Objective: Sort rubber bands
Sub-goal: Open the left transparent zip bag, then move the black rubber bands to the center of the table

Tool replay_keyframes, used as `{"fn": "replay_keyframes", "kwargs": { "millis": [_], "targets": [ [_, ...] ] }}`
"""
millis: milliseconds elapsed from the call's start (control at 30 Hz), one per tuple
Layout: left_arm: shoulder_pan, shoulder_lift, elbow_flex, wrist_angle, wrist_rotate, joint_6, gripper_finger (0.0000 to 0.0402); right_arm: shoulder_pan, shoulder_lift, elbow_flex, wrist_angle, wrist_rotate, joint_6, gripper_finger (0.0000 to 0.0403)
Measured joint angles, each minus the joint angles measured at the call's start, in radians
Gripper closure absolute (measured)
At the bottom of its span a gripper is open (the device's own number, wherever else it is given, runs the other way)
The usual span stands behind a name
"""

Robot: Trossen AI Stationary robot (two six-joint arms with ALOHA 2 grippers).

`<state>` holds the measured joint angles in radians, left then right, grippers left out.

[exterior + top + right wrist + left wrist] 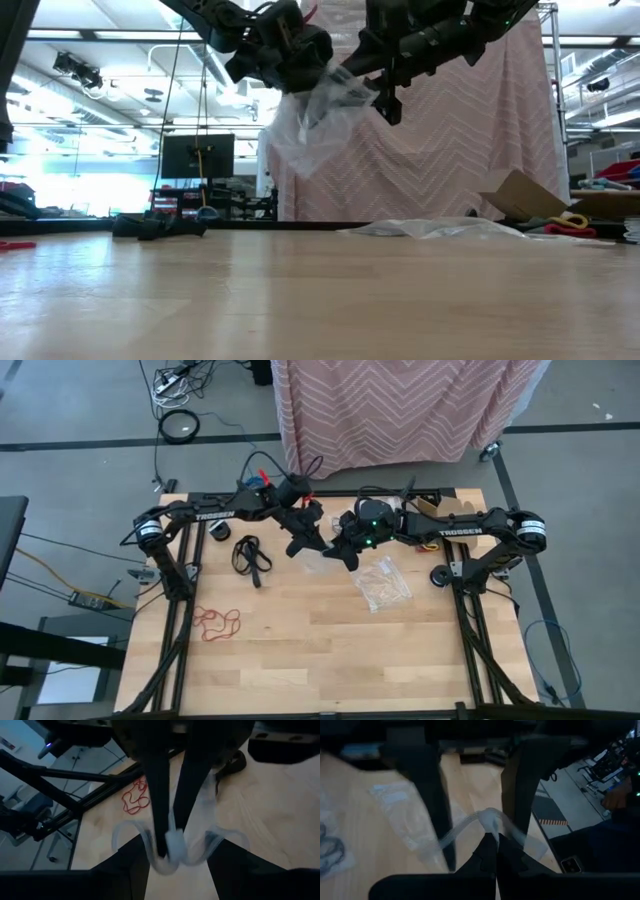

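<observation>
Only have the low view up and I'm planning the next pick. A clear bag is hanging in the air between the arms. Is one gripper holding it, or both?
Observer: The left gripper is shut, pinching the clear plastic bag. The right gripper is open, with the bag's film looped over its spread tips.
Operator: Any rubber bands on the table? I only see a red sliver at far left.
Observer: Yes. The high view shows the red rubber bands lying loose on the left arm's side.
Operator: Other colours?
Observer: The black rubber bands lie on the table close to the left arm's base.
</observation>
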<state>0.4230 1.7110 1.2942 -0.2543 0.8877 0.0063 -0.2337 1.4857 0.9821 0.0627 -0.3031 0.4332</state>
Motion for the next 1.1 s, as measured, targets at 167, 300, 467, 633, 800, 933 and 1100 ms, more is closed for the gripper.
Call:
{"fn": "replay_keyframes", "kwargs": {
  "millis": [167,300,467,633,800,933,1100],
  "targets": [
    [0.012,-0.004,0.000,-0.081,-0.001,0.048,0.0401,0.000,0.000,0.000,-0.002,-0.008,-0.008,0.0231],
    [0.015,-0.005,0.000,-0.140,-0.004,0.090,0.0401,0.000,0.000,-0.001,-0.002,-0.011,-0.008,0.0231],
    [0.019,-0.039,0.000,-0.194,-0.040,0.139,0.0401,0.000,0.000,-0.001,0.002,-0.024,-0.007,0.0231],
    [0.047,-0.097,0.000,-0.266,-0.083,0.196,0.0401,0.000,0.000,-0.001,0.006,-0.055,0.014,0.0231],
    [0.081,-0.137,0.000,-0.391,-0.124,0.257,0.0401,0.000,0.000,-0.002,0.076,-0.104,0.050,0.0231],
    [0.096,-0.150,0.000,-0.505,-0.174,0.330,0.0401,0.000,-0.001,-0.002,0.212,-0.133,0.086,0.0231],
    [0.107,-0.166,0.000,-0.609,-0.176,0.383,0.0401,-0.002,-0.002,0.025,0.248,-0.130,0.115,0.0233]
  ]
}}
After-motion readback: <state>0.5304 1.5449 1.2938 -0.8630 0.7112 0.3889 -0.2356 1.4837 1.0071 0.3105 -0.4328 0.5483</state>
